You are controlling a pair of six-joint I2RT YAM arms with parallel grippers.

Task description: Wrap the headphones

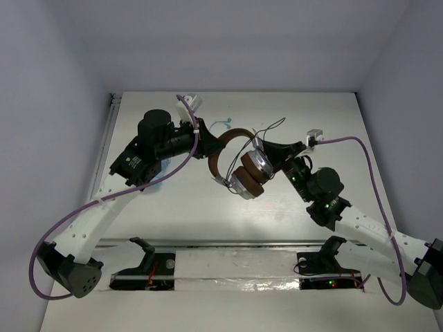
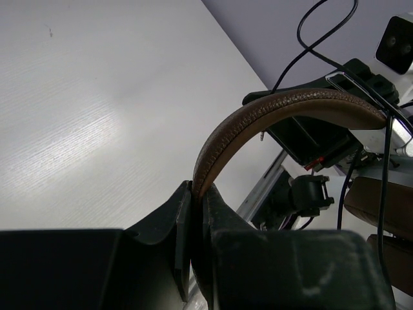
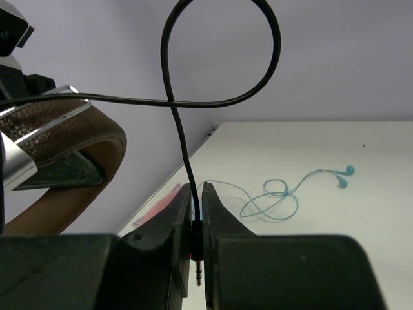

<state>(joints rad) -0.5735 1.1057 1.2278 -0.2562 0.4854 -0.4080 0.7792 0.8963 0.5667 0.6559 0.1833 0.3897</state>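
Brown headphones (image 1: 242,166) aloft, cable looped

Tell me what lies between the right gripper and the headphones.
Just the black cable: from the right gripper it rises, makes one loop and crosses toward the headphones. Right wrist view shows it.

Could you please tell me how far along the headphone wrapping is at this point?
Done: both grips are set. The left hand clamps the headband; the right hand pinches the cable just above its plug. Under way: one loose cable loop hangs in the air. Left: no turns visibly wound round the headphones yet.
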